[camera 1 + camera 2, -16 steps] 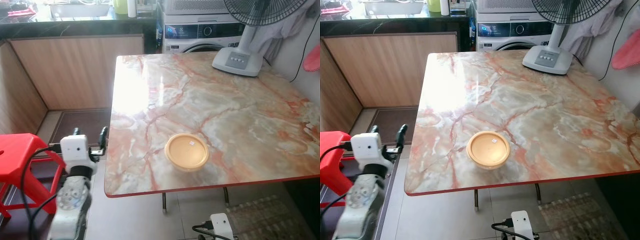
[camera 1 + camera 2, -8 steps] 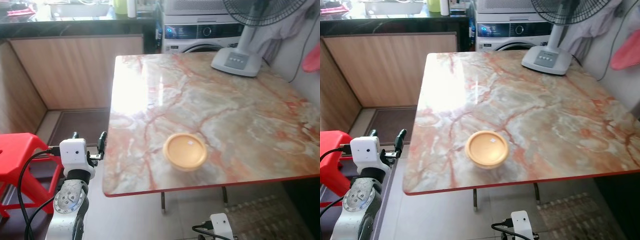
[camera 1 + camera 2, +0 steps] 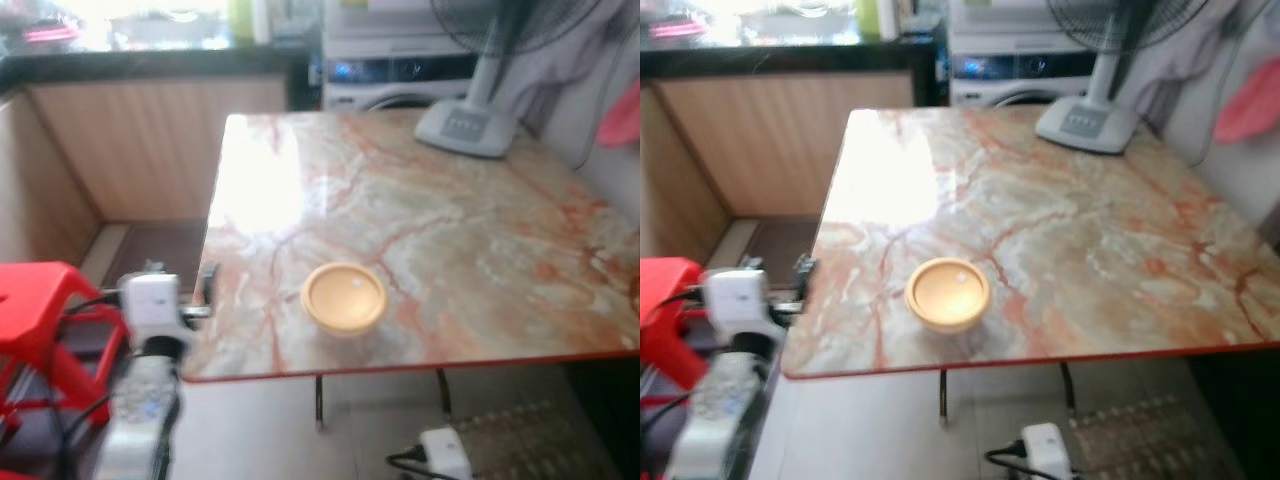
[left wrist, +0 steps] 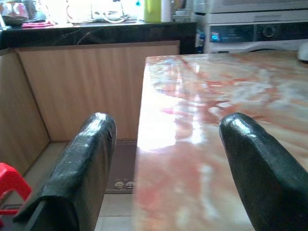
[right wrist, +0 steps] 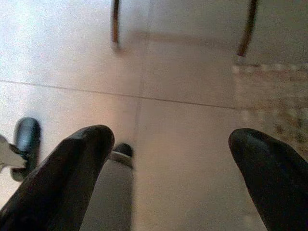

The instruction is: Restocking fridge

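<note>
A: So, largest first. Marble-patterned table (image 3: 450, 230) takes up most of the head views, washing machine (image 3: 400, 75) behind its far edge, a fan base (image 3: 465, 128) on the far right corner, red stool (image 3: 35, 310) on the near left floor.

B: And the task's thing?

A: Round yellow lidded container (image 3: 344, 297), resting on the table near its near edge, left of centre. Nothing touches it.

B: Grippers?

A: Left gripper (image 4: 168, 159) raised just beside the table's left edge, fingers spread wide, nothing between them. Right gripper (image 5: 168, 159) hangs low over floor tiles, fingers likewise spread and empty.

B: Progress?

A: Early, by my reading. Container not yet picked up; grasp, carry and placing in the fridge all remain. Views blurred.
</note>
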Tool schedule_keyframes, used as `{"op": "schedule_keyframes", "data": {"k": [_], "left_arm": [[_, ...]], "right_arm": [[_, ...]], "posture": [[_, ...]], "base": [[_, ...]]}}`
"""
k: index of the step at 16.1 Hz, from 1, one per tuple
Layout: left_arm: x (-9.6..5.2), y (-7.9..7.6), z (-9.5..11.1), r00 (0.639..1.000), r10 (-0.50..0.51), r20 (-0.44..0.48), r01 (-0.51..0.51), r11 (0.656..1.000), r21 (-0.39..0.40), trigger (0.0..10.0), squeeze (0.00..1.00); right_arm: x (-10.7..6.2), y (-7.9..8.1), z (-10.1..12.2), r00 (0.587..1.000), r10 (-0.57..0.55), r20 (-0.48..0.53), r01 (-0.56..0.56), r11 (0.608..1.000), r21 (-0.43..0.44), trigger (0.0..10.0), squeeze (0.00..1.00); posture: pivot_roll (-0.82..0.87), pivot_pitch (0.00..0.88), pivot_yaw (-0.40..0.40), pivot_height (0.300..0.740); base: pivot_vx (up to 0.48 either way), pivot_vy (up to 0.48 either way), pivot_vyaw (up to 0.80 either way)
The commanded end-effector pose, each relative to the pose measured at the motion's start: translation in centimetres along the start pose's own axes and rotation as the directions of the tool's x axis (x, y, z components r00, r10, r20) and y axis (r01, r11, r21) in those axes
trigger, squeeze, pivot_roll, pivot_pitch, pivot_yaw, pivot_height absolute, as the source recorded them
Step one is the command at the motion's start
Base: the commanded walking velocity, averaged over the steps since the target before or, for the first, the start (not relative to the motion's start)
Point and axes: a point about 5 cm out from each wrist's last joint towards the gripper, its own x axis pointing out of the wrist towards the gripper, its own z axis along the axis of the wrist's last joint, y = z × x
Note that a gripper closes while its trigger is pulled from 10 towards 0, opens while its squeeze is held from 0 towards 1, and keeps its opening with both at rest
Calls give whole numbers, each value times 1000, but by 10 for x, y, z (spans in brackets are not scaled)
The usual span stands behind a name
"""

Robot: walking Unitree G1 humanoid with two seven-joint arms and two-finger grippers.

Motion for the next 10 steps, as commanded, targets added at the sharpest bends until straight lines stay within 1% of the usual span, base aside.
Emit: {"op": "schedule_keyframes", "data": {"k": [1, 3, 5, 7, 8, 10], "left_arm": [[1, 6, 2, 1000, 12, 2, -12, 999, 33, 10000, 0], [1, 5, 3, 1000, 10, 5, -10, 999, 33, 10000, 0], [2, 5, 5, 1000, 4, 15, -5, 999, 31, 10000, 0], [4, 4, 6, 1000, 13, 10, -13, 1000, -3, 10000, 0], [5, 5, 7, 1000, 24, 6, -24, 999, -40, 10000, 0], [9, 5, 9, 999, 35, -4, -35, 988, -149, 10000, 0]], "right_arm": [[1, 5, 4, 1000, 12, 7, -12, 1000, -2, 10000, 0], [1, 5, 3, 1000, 12, 6, -12, 1000, -2, 10000, 0], [1, 5, 3, 1000, 13, 6, -13, 1000, -2, 10000, 0], [1, 6, 3, 1000, 13, 7, -13, 1000, -2, 10000, 0], [1, 6, 3, 1000, 13, 7, -13, 1000, -1, 10000, 0], [1, 6, 4, 1000, 13, 7, -13, 1000, -1, 10000, 0]], "posture": [[83, 0, -27, 740], [83, 0, -27, 740], [83, 0, -25, 740], [83, 0, -26, 740], [83, 0, -26, 740], [86, 0, -29, 740]], "base": [[0, -277, 0], [0, -276, 0], [0, 0, 0], [0, 0, 0], [0, 0, 0], [0, 0, 0]]}}
